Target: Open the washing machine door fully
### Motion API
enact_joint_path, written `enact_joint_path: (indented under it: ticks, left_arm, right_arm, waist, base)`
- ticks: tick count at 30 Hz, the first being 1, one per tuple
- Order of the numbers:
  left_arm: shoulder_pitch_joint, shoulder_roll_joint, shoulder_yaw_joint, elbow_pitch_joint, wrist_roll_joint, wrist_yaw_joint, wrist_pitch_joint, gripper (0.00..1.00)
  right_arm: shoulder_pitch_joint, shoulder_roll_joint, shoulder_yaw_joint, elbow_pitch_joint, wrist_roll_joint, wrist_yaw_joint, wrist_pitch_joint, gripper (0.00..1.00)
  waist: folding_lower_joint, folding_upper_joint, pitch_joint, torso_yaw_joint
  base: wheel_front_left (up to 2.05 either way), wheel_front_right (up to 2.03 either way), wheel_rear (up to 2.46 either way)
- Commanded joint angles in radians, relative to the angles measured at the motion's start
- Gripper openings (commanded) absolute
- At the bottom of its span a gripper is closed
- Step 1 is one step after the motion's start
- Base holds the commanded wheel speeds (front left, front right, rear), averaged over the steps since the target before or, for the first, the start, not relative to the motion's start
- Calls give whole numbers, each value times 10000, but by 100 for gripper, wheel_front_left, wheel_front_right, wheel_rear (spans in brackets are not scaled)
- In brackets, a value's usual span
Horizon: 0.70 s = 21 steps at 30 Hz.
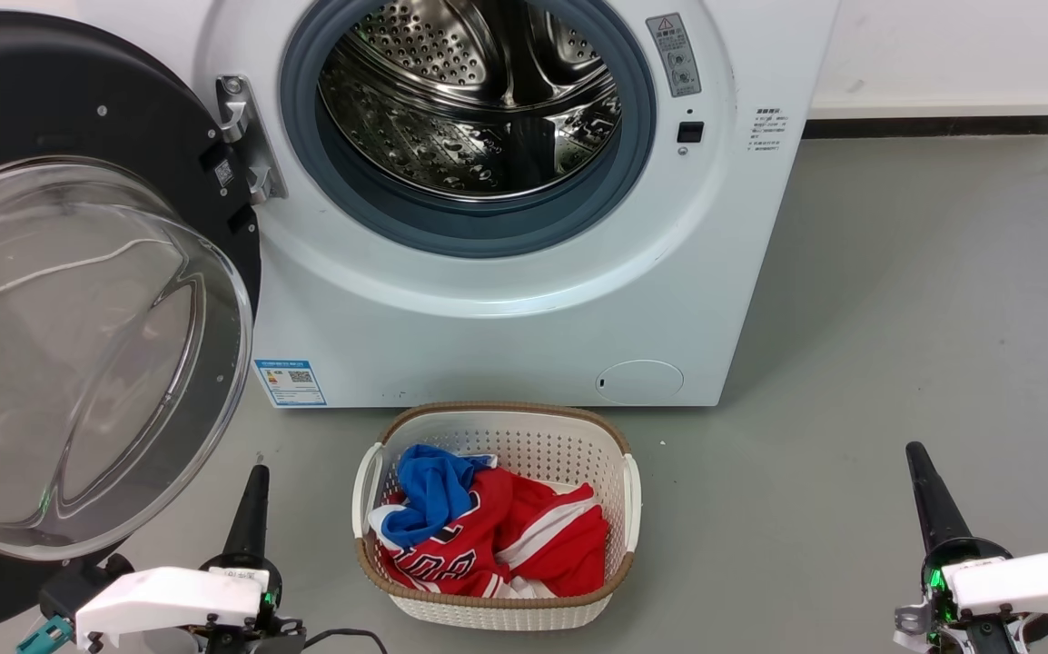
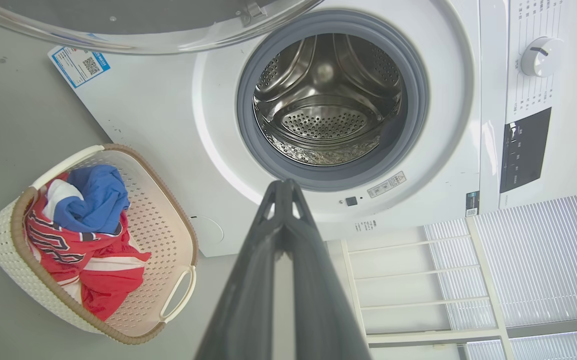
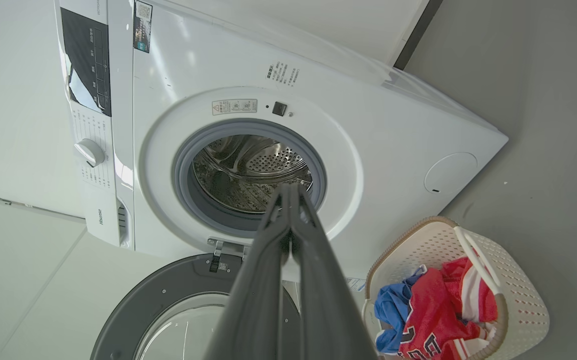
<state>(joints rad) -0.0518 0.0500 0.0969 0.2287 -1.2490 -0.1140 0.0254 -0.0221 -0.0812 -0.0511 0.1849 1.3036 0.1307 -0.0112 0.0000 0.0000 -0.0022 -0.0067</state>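
Nudging the wide-open washing machine door [image 1: 88, 300] at its rim is advised, left gripper [image 1: 256, 495] and right gripper [image 1: 928, 490] both pressed together.

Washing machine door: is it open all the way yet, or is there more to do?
Done, it seems: the door is swung wide on its hinge, and the whole drum of the washing machine shows. In hand: nothing. The left hand and right hand are shut, low, and not holding the door. Left: probably nothing, maybe a last nudge.
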Motion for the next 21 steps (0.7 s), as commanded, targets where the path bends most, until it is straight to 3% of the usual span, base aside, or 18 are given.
enact_joint_path:
  ticks: [1, 21]
  left_arm:
    - [-236, 5, 17, -29, -171, -20, 60, 0]
    - [-447, 4, 109, 75, -1942, -114, 501, 0]
  right_arm:
    - [-231, -51, -18, -26, 178, 1, 49, 0]
    - [-576, -12, -136, 296, 1845, 1, 509, 0]
  waist:
    - [0, 0, 1, 1]
    - [0, 0, 25, 32]
  base:
    - [0, 0, 0]
    - [0, 0, 0]
